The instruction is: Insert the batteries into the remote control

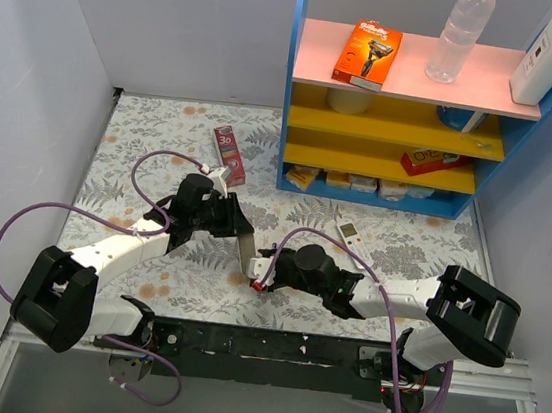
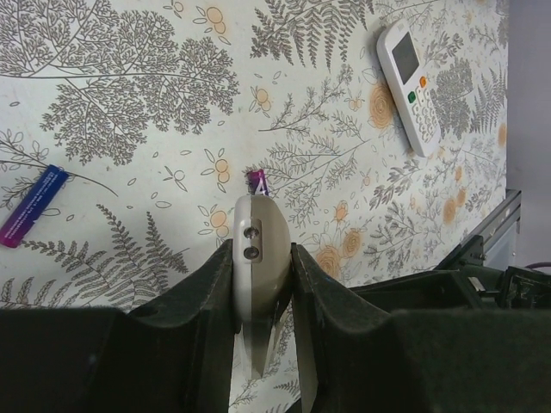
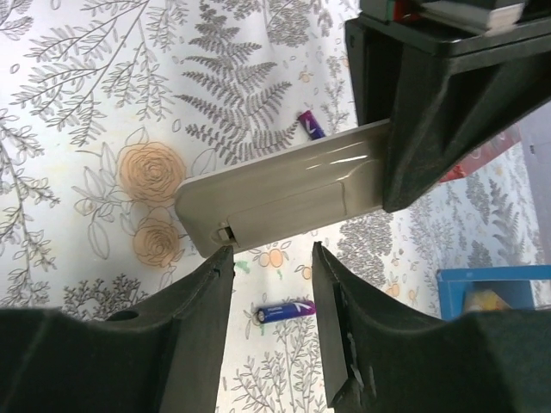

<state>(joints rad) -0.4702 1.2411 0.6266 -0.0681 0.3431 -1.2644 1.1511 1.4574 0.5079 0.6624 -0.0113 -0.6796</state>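
**Two batteries loose on the mat, remote clamped in the left gripper**

Left gripper: you see its jaws pressed against the front and back of the beige remote. The left wrist view shows the remote end-on, lifted off the mat. From above, it sticks out of the fingers toward the near edge of the table.

Right gripper: the fingers stand apart with nothing between them. One fingertip sits right at the remote's rounded end, and you cannot tell whether it touches. In the right wrist view the remote's back faces the camera and shows a panel outline.

Batteries: neither is in the remote.
- One lies flat on the mat, seen through the gap between the right fingers.
- The second battery pokes out from behind the remote's far edge.
- In the left wrist view, one sits just past the remote's end and another lies well off to the left. You cannot tell whether these are the same two.

Also on the mat:
- A white remote lies near the shelf.
- A red box lies left of the shelf.
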